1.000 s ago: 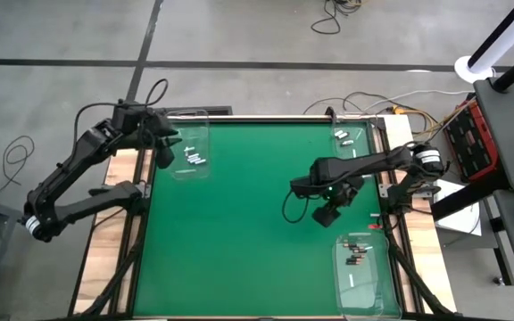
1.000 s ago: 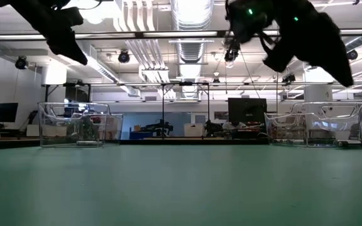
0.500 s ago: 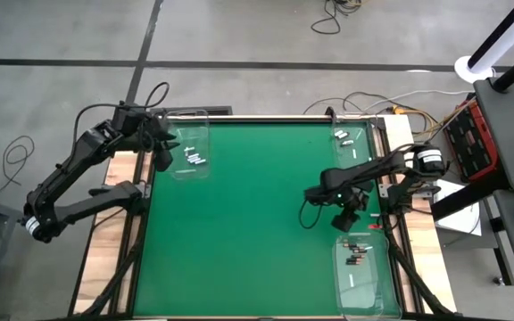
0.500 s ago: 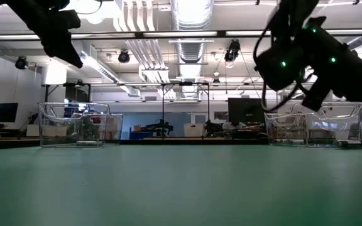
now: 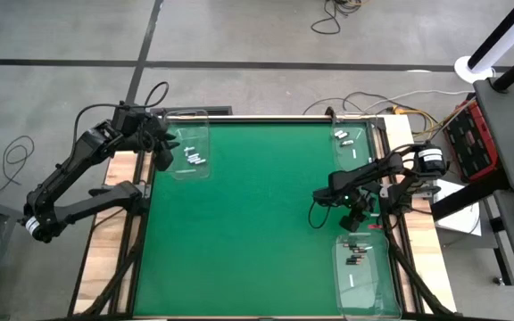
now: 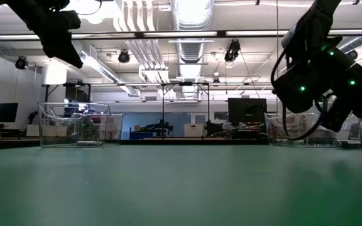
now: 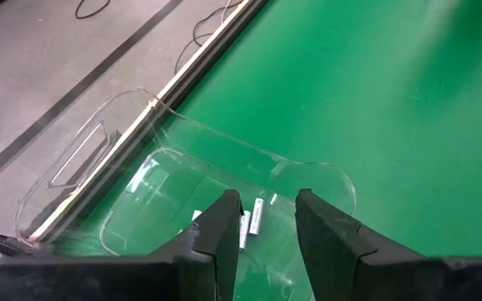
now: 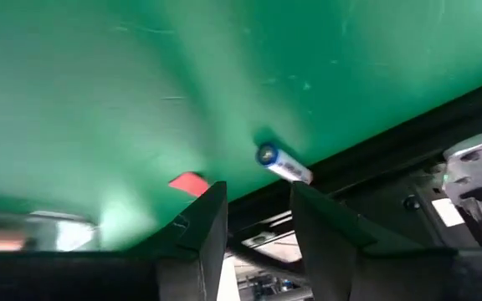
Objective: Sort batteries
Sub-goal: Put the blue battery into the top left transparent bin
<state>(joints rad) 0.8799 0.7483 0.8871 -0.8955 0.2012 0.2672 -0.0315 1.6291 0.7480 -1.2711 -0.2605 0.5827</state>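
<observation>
My right gripper (image 5: 357, 217) hangs at the right of the high view, just above the near clear tray (image 5: 361, 267) at the lower right, where dark batteries (image 5: 357, 253) lie. Its fingers (image 8: 199, 242) stand a narrow gap apart with nothing between them. In the right wrist view a whitish battery with a blue end (image 8: 282, 164) lies on the green mat (image 5: 248, 223) near the mat's dark edge, beside a small red mark (image 8: 189, 183). My left gripper (image 5: 165, 153) waits at the upper left of the high view, at the edge of the far-left tray (image 5: 192, 152); its fingers (image 7: 224, 234) are a little apart and empty, with whitish batteries (image 7: 256, 215) in the tray beyond them. A third tray (image 5: 350, 140) at the upper right holds more whitish batteries (image 5: 342, 135).
</observation>
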